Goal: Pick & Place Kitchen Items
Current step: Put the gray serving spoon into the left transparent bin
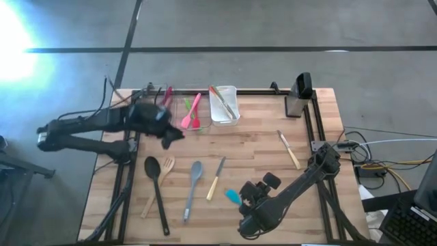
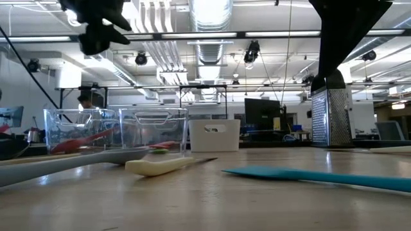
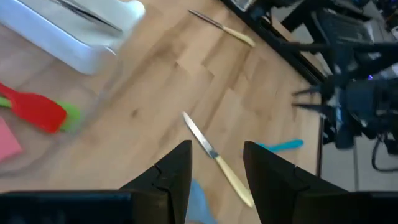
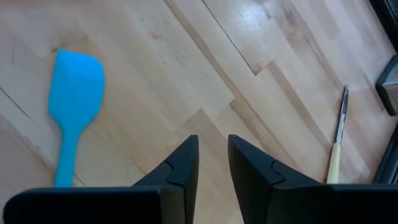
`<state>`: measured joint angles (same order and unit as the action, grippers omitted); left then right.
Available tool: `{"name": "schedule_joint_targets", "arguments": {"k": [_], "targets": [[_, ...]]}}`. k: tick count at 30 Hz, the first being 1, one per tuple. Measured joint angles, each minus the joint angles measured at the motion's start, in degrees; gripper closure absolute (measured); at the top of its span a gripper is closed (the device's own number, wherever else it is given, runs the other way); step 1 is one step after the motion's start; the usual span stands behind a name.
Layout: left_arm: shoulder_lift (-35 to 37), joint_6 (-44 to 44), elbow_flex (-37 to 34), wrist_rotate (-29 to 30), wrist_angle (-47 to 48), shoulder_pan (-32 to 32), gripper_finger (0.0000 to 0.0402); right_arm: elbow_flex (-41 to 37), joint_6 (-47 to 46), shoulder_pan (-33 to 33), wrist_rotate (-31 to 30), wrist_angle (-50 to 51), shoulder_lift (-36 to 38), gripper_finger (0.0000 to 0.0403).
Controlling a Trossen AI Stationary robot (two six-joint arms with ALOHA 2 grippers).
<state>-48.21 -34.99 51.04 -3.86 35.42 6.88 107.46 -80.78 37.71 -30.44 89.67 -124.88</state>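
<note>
Both of my grippers hung empty above the table (image 1: 266,133). On my left arm, the gripper (image 3: 216,163) hovered near the back left of the wooden top, just in front of the clear bins (image 1: 191,113), its fingers (image 3: 174,171) parted with a plain gap and nothing between them. Past them I looked down on a cream-handled knife (image 3: 214,155) lying on the boards. On my right arm, the gripper (image 4: 213,158) hung over the front right part of the table, fingers (image 4: 183,165) set narrowly apart around bare wood. The teal spatula (image 4: 73,102) lay flat just beside it, untouched, and a second cream-handled knife (image 4: 337,146) lay farther off near the metal grater (image 1: 297,96).

Along the front left of the table the black spoon (image 1: 156,184), the wooden fork (image 1: 160,181) and the grey spoon (image 1: 192,188) lay side by side. A pink spatula (image 1: 192,113) and something green (image 1: 189,108) sat in one clear bin, red utensils (image 2: 80,142) in the neighbouring one, and metal utensils (image 1: 222,102) in the white bin (image 1: 225,119).
</note>
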Motion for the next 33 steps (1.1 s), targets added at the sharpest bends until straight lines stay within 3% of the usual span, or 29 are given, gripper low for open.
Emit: {"name": "schedule_joint_targets", "arguments": {"k": [8,14,27,33], "targets": [[0.3,-14.2,-6.3,20.4,-4.3,-25.6,0.0255,0.0,-2.4,0.0,-1.5,-0.2,0.0,0.0309],[-2.2,-25.2,-9.7,31.4,-5.1,-36.4,0.0255,0.0,-2.9,0.0,-1.9,-0.3,0.0,0.0318],[-15.1,-36.5,-10.5,33.3,-6.1,-38.6,0.0255,0.0,-2.9,0.0,-2.3,-0.5,0.0,0.0314],[-23.8,-42.0,-10.5,30.1,-8.6,-38.5,0.0255,0.0,-2.6,0.0,-2.3,-0.4,0.0,0.0307]]}}
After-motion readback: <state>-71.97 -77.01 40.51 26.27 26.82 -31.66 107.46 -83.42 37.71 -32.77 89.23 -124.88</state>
